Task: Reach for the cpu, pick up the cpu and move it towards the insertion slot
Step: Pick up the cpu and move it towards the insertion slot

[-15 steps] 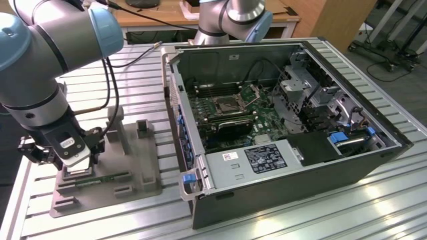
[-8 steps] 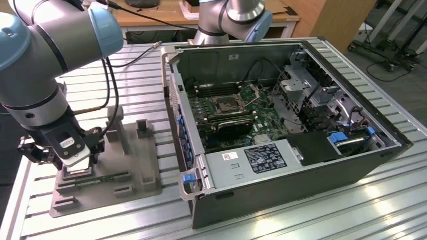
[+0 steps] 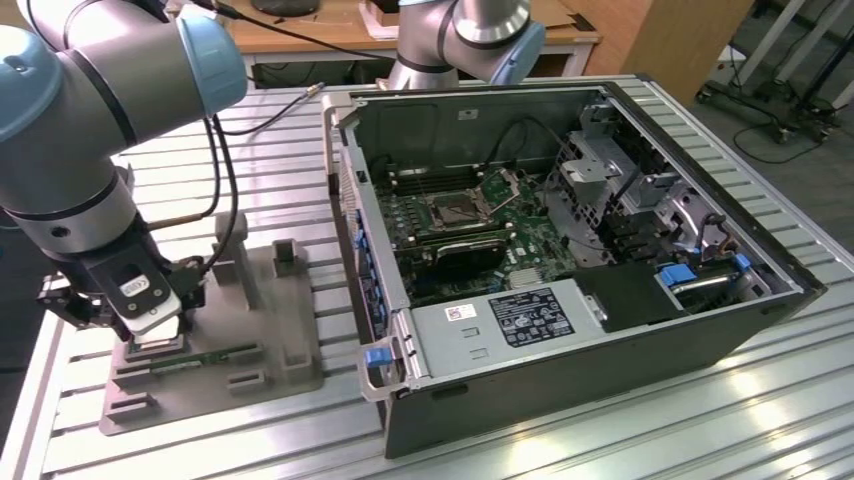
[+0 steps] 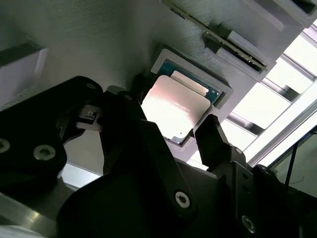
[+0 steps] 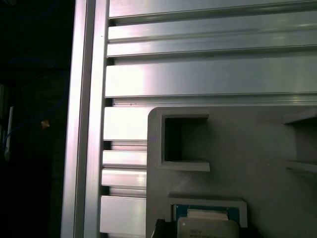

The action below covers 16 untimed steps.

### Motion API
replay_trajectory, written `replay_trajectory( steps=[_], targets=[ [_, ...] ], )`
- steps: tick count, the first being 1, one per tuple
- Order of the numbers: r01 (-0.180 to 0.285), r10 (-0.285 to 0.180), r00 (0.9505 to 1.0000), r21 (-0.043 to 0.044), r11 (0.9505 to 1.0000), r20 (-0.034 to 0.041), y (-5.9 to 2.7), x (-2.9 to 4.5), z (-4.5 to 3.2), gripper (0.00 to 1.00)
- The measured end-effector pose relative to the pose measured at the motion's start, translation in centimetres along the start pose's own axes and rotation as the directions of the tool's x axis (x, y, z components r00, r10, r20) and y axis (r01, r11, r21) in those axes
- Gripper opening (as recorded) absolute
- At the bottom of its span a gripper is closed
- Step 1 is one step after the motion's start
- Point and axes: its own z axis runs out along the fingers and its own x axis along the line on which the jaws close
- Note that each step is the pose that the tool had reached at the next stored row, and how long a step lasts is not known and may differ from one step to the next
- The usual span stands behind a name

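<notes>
The cpu (image 4: 171,106), a shiny silver square, sits between my gripper's (image 4: 171,124) two black fingers (image 4: 213,136), which are open around it. It still lies in its pale-rimmed pocket (image 4: 218,91) in the grey fixture block (image 3: 254,330). In the first wrist view the cpu (image 5: 208,229) lies within the pocket's frame (image 5: 208,202). In the exterior view my gripper (image 3: 158,335) is low over the block, at the exterior view's left. The insertion slot (image 3: 447,212), a silvery socket on green board, lies inside the open computer case (image 3: 561,250), well to the exterior view's right.
A green memory stick (image 3: 200,357) lies on the fixture block beside the gripper, and upright posts (image 3: 284,255) stand on the block. A second arm's base (image 3: 461,40) stands behind the case. A cable (image 3: 227,190) hangs from my arm. The ribbed metal table's edge (image 5: 84,124) is close by.
</notes>
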Motion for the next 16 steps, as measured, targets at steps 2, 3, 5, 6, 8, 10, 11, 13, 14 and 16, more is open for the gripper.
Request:
replay_trajectory(
  steps=[2, 3, 5, 6, 8, 10, 11, 13, 14, 16],
  targets=[
    [0.000, 0.000, 1.0000, 0.0000, 1.0000, 0.0000, 0.00, 0.00, 0.00, 0.67],
    [0.000, 0.000, 1.0000, 0.0000, 1.0000, 0.0000, 0.00, 0.00, 0.00, 0.67],
    [0.000, 0.000, 1.0000, 0.0000, 1.0000, 0.0000, 0.00, 0.00, 0.00, 0.60],
    [0.000, 0.000, 1.0000, 0.0000, 1.0000, 0.0000, -0.01, 0.00, 0.00, 0.60],
    [0.000, 0.000, 1.0000, 0.0000, 1.0000, 0.0000, -0.01, 0.00, 0.00, 0.60],
    [0.000, 0.000, 1.0000, 0.0000, 1.0000, 0.0000, -0.04, 0.00, 0.00, 0.60],
    [0.000, 0.000, 1.0000, 0.0000, 1.0000, -0.0001, -0.07, 0.00, 0.00, 0.60],
    [0.000, 0.000, 1.0000, -0.0001, 1.0000, 0.0000, -0.08, 0.00, 0.00, 0.60],
    [-0.001, 0.001, 1.0000, 0.0000, 1.0000, 0.0000, -0.08, 0.00, 0.00, 0.60],
    [-0.002, 0.002, 1.0000, 0.0000, 1.0000, 0.0000, -0.09, 0.00, 0.00, 0.60]
  ],
)
